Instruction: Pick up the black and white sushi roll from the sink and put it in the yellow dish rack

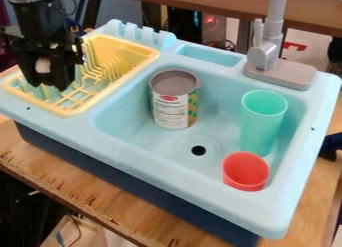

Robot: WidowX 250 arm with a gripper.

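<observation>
Well left of the drain hole (198,150) in the camera view, you have the black two-finger gripper (48,85) hanging down over the pale yellow plastic dish rack (73,111), the thing nearest it. The rack's rim and prongs look made to keep dishes in place. Left of the drain and farther back, a cylindrical metal can with a printed paper label (175,103) stands upright, its flat base likely steadying it. Right of the drain, you see a tall mint-green plastic cup (262,118) farther back and a red plastic cup (245,172) nearer you, both within the light-blue basin. A pale, rounded patch (43,66) shows amid the jaws; you cannot tell how wide they stand or whether they hold it.
</observation>
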